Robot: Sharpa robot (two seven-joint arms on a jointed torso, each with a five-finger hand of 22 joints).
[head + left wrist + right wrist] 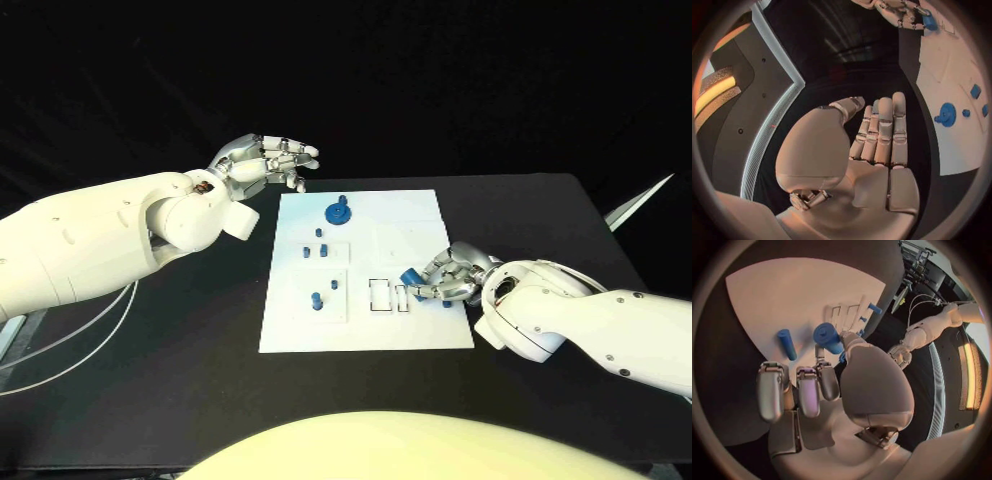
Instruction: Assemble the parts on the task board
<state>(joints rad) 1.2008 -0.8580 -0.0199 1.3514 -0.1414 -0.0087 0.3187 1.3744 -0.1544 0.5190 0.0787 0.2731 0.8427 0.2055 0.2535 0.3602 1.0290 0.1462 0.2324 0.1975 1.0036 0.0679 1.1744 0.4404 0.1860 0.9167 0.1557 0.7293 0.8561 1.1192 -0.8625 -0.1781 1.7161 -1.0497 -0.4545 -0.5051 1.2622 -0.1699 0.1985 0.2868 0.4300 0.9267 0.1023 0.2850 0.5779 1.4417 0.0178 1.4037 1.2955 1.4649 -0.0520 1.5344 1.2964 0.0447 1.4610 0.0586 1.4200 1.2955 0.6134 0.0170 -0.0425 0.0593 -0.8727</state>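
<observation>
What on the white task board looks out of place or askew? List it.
One small blue cylinder stands upright on the white task board near the right hand, loose rather than standing in a slot like the blue pegs further in. The right hand holds another blue cylindrical part. Nothing looks spilled or damaged.

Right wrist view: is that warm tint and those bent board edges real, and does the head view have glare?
Right wrist view: the task board looks peach-tinted and its straight edges bow from the fisheye; the blue cylinder by the right hand stays sharp. Head view: the board reads white with straight edges, evenly lit, no strong glare; the black table swallows shadows.
</observation>
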